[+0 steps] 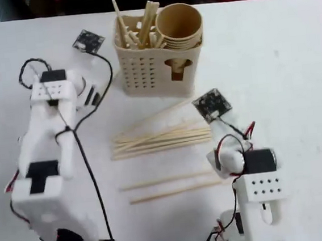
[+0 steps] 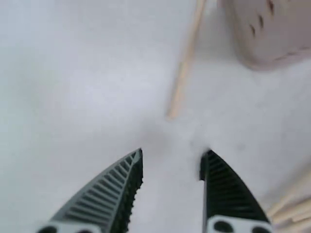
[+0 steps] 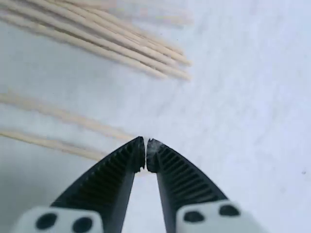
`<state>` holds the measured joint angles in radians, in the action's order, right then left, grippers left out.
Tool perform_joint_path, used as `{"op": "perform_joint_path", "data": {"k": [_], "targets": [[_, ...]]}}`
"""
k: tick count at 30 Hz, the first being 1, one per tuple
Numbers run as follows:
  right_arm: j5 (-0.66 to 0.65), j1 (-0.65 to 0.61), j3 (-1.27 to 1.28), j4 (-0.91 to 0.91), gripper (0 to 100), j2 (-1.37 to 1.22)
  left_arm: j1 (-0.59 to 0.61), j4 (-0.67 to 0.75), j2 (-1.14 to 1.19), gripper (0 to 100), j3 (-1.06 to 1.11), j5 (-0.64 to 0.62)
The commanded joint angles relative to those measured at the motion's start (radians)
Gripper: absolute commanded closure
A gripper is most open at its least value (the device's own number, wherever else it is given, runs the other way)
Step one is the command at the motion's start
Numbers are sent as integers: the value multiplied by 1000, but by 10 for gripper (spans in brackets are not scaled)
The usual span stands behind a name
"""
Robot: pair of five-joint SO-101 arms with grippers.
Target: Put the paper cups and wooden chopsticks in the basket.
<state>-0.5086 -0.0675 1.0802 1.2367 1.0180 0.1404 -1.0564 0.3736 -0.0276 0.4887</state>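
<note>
A cream perforated basket stands at the back middle of the table. It holds stacked paper cups and several wooden chopsticks. A loose bundle of chopsticks lies in front of it, and two single chopsticks lie nearer the front. My left gripper is open over bare table left of the basket, with one chopstick ahead of it. My right gripper is shut just above the table at the near ends of the two single chopsticks, with the bundle beyond.
The left arm fills the table's left side, with black cables trailing beside it. The right arm sits at the front right. Small camera boards stick out from both wrists. White table lies open to the right of the basket.
</note>
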Motion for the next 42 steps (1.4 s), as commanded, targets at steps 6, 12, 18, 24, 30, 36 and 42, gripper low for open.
{"op": "perform_joint_path", "data": {"k": [6,12,18,24,30,36,42], "targets": [[-9,19,110,-84,978,74,5,-78,266,797,-333,14],[-9,19,144,-111,978,76,15,-84,443,797,-552,-35],[-9,19,160,-117,978,81,8,-132,585,828,-701,-37],[-9,18,190,-154,975,84,12,-282,680,965,-888,-34],[-9,18,192,-159,977,77,16,-520,739,977,-1085,-34],[-9,18,192,-159,978,76,67,-738,737,978,-1280,-37],[-9,19,192,-159,978,76,203,-736,608,978,-1000,52]]}}
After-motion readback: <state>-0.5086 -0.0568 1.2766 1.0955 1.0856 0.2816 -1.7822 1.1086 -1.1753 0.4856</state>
